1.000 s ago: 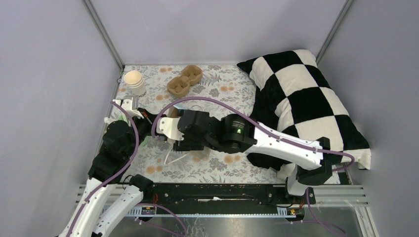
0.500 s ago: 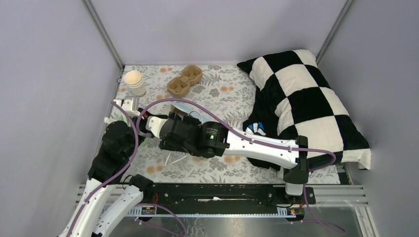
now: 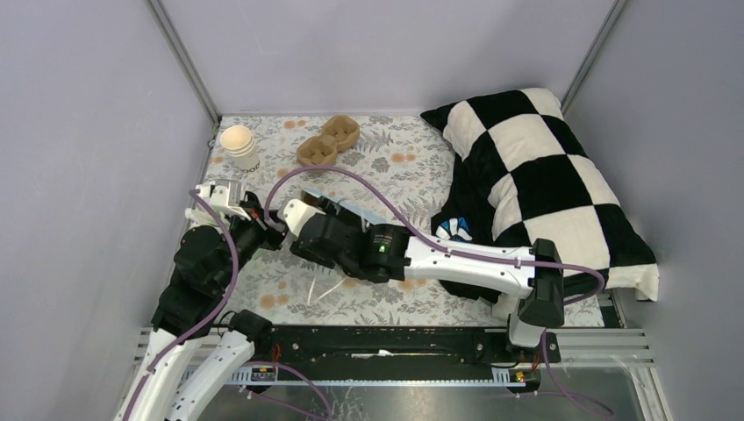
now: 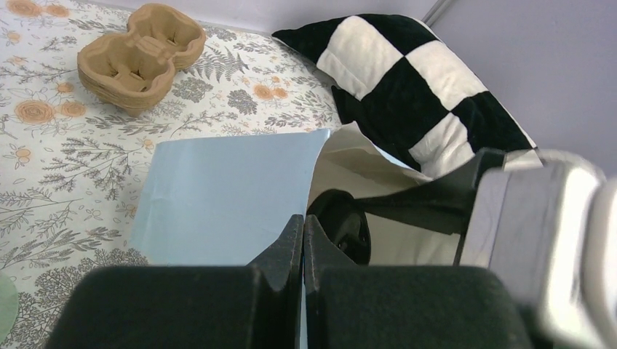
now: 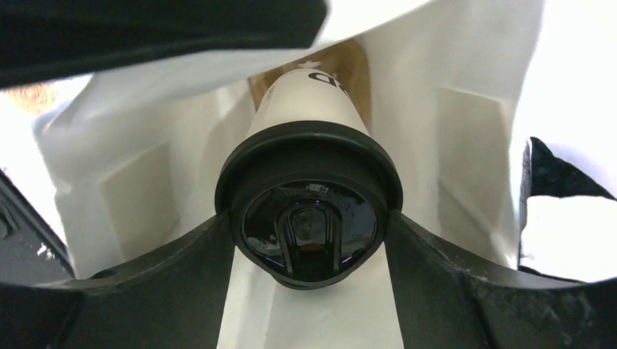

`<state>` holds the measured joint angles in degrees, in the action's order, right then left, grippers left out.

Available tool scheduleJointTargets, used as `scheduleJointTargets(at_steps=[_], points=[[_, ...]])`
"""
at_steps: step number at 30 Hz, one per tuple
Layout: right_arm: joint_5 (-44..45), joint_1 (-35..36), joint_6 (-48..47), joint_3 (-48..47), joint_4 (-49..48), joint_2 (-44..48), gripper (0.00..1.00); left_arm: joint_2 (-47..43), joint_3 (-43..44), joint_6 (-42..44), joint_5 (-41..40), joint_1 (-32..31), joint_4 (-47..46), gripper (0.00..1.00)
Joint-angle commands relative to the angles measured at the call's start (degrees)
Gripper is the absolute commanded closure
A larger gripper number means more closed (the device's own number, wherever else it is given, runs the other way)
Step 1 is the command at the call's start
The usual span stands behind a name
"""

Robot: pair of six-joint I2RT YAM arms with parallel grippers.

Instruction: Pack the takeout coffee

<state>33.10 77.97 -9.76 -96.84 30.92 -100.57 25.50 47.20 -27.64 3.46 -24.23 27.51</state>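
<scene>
Grey walls close in a table (image 3: 395, 167) covered with a flower-printed cloth. At far left stands a stack of lidless cream paper cups (image 3: 239, 145), well apart from both arms. Just right of it, the left gripper (image 4: 303, 222) is clenched, its two black fingers pressed together on the rim of a light-blue paper bag with a white inside (image 4: 225, 193). The bag stands on the cloth with its mouth facing up, and the pinched edge is lifted so that the mouth gapes.

Beyond the bag, near the back wall, sits a brown moulded-pulp two-cup carrier (image 3: 329, 142), with nothing in its wells.

The right gripper (image 5: 313, 262) reaches into the bag's mouth. Its wrist view shows it grasping a small white paper cup with a round black plastic lid (image 5: 309, 218), a finger on each side just below the lid. The cup is inside the bag, white walls all round it.

A black-and-white checked pillow (image 3: 544, 175) fills the table's right side.
</scene>
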Motion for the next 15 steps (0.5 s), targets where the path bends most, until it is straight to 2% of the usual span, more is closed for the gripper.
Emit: scheduleJointTargets(at_steps=[1,11,15], points=[[-0.7,-1.9,1.8,3.1,-9.6,4.9,0.54,-0.7,-0.2,-0.4,1.7,0.0,-3.0,1.00],[-7.0,-5.7,-2.1,12.6,-20.4,8.0,0.56,-1.6,-0.5,-0.3,2.4,0.0,-2.5,1.00],[-7.9,-5.7,-3.5,11.8,-21.3,6.1,0.56,-2.0,-0.9,0.4,3.3,0.0,-2.0,1.00]])
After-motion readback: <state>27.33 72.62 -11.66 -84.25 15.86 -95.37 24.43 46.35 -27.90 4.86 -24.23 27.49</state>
